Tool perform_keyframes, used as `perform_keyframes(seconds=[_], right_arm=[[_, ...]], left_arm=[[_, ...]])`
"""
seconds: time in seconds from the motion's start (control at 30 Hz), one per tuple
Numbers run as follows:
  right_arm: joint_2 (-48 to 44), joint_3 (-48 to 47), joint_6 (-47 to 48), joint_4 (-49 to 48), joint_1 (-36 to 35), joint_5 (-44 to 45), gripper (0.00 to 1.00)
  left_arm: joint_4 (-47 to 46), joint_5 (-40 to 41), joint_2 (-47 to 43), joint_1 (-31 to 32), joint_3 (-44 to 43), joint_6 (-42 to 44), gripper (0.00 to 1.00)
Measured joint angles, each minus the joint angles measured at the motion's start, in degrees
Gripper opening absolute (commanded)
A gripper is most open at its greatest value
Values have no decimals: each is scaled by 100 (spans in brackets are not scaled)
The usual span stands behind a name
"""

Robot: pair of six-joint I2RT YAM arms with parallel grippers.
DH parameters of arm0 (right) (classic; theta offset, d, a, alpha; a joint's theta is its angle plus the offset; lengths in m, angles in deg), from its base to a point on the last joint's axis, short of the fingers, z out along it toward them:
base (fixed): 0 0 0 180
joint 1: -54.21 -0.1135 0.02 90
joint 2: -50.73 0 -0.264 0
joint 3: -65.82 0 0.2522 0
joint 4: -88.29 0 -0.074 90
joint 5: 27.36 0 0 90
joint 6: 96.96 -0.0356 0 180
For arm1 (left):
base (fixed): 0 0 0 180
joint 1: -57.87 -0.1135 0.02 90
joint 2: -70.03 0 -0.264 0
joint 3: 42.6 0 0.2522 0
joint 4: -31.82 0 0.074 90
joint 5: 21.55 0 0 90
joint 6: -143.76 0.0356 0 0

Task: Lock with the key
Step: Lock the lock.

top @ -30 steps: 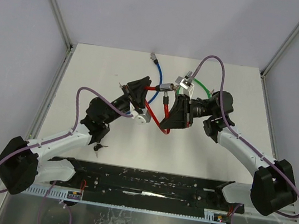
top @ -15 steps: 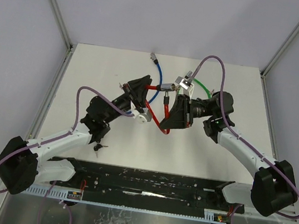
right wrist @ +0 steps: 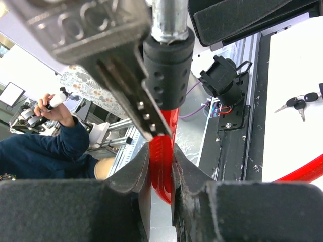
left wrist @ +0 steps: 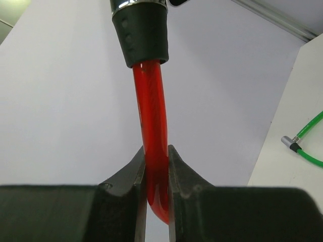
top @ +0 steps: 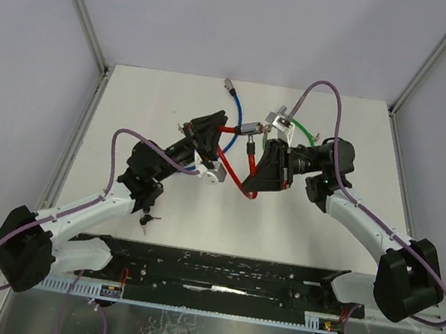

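The left claw point(left wrist: 156, 154) is pinching the red cable point(left wrist: 151, 106) between nearly closed fingers, just below a black sleeve point(left wrist: 144, 35) capped in metal. The right claw point(right wrist: 161, 160) is gripping another stretch of the same cable, its fingers narrow around it. It is holding right under a second sleeve point(right wrist: 169, 60) that is running up beside the silver lock point(right wrist: 86, 30). From above, both claws are meeting over the middle of the white surface point(top: 148, 105), the left one at the left of the red loop and the right one at its right. The loop is sagging between them; whether its low point is touching the surface cannot be told. The keys point(top: 146, 220) are lying on the surface well apart from the lock, beside the left arm and near the front edge. A blue cable point(top: 237, 110) and a green cable point(top: 302, 129) are lying behind the claws.
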Motion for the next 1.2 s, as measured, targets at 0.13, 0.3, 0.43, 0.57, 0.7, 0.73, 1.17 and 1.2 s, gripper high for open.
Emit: perform_keyframes(seconds=[0.13, 0.3, 0.43, 0.57, 0.7, 0.73, 1.17, 1.2], right_arm=[[-46, -20, -31, -31, 61, -76, 4], [-52, -57, 44, 20, 136, -131, 4], [-79, -120, 527, 573, 192, -133, 3], [-79, -144, 741, 894, 260, -129, 2], [-79, -138, 361, 540, 273, -129, 3], [-79, -138, 271, 444, 273, -129, 3], [-122, -345, 1443, 2011, 332, -85, 4], [-127, -345, 1335, 1912, 365, -92, 4]], left_arm=[[0, -33, -42, -2, 0, 28, 0], [-4, -37, -74, -2, 4, 28, 0], [-44, -31, -74, 0, 76, 37, 0], [-7, 94, -72, 81, 149, 197, 0], [-39, 271, -44, 144, 149, 326, 0], [-55, 306, -31, 142, 149, 332, 0], [42, 343, 37, 105, 149, 323, 0], [44, 323, 35, 101, 149, 295, 0]])
